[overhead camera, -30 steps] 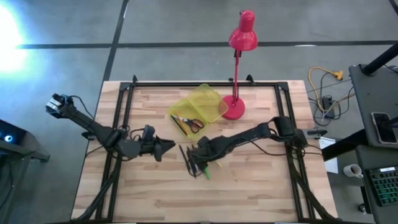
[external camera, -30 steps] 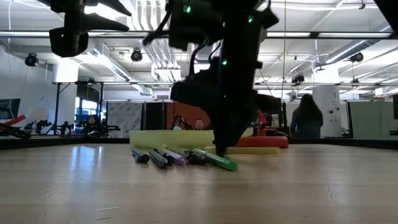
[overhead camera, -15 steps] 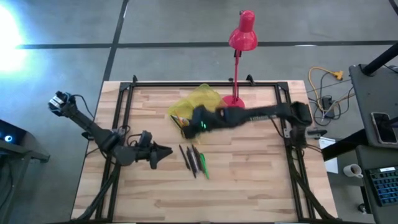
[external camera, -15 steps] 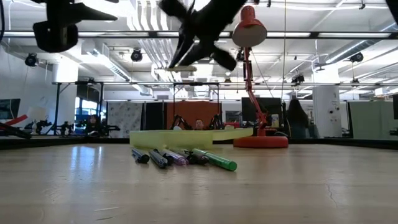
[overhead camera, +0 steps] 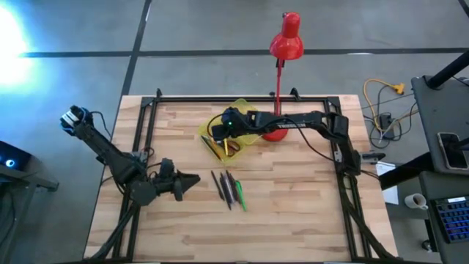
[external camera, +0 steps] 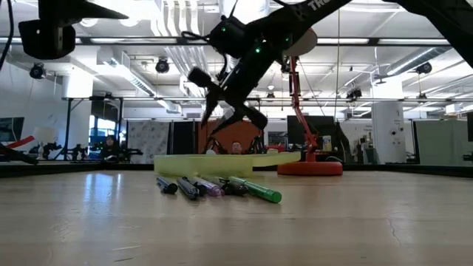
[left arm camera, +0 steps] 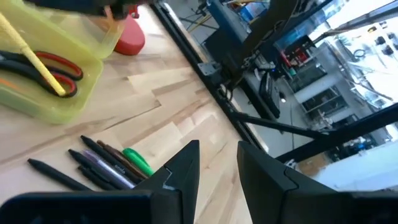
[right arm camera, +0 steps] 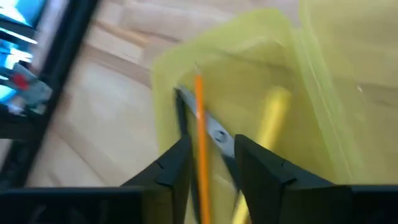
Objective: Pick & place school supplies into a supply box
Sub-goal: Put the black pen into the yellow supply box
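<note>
Several loose pens point(overhead camera: 229, 190) lie side by side on the wooden surface point(overhead camera: 293, 213) nearest the front edge, dark ones and a green marker point(external camera: 256, 191) at the right end of the row. Just to their left my left hand point(overhead camera: 192, 180) hovers well above the surface, its two fingers slightly parted with nothing between them, tips pointing toward the row; in the left wrist view the pens sit just beyond those fingers.

Farther back, the yellow-green supply box point(overhead camera: 236, 128) rests open on the surface, its lid point(right arm camera: 336, 68) folded open flat to the back right. Inside I see the red-handled scissors point(left arm camera: 46, 68), a yellow pencil point(right arm camera: 264, 127) and an orange pencil point(right arm camera: 200, 130) lying along the tray. My right hand point(overhead camera: 220, 133) hangs above the box's near-left end, reaching in from the right across the tray; its fingers stand a little apart and I see nothing held between them, the orange pencil showing in the gap below.

Just beside the box's right end stands the red desk lamp point(overhead camera: 284, 44), its round base point(external camera: 310, 168) on the surface and its head raised well beyond the far edge.
</note>
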You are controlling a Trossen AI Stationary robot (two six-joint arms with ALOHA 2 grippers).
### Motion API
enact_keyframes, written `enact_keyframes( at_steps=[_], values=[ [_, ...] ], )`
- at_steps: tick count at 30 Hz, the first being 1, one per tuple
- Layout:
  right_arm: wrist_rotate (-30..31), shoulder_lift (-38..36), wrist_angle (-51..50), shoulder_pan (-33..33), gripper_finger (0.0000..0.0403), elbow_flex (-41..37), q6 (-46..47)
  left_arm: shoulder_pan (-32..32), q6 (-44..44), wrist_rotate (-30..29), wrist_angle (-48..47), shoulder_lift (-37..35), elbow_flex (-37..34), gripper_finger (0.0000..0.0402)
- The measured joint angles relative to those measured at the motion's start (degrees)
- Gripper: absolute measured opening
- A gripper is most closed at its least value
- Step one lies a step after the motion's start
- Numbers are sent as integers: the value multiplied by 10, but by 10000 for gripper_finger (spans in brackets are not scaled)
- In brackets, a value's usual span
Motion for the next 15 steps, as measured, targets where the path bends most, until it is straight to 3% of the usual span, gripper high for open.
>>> enact_keyframes(
  at_steps=[5, 8, 11, 15],
  values=[
    [-22, -7, 2, 4, 149, 2, -45, -1, -20, 8, 8, 44, 0, 93],
    [-38, -28, -23, 23, 161, 3, -117, -2, -19, 50, 13, 81, 0, 93],
    [-40, -54, -91, 57, 167, 4, -220, -3, 3, 101, 13, 120, 0, 93],
    [-2, -80, -199, 119, 168, 4, -315, -2, 57, 124, 43, 151, 0, 93]
  ],
)
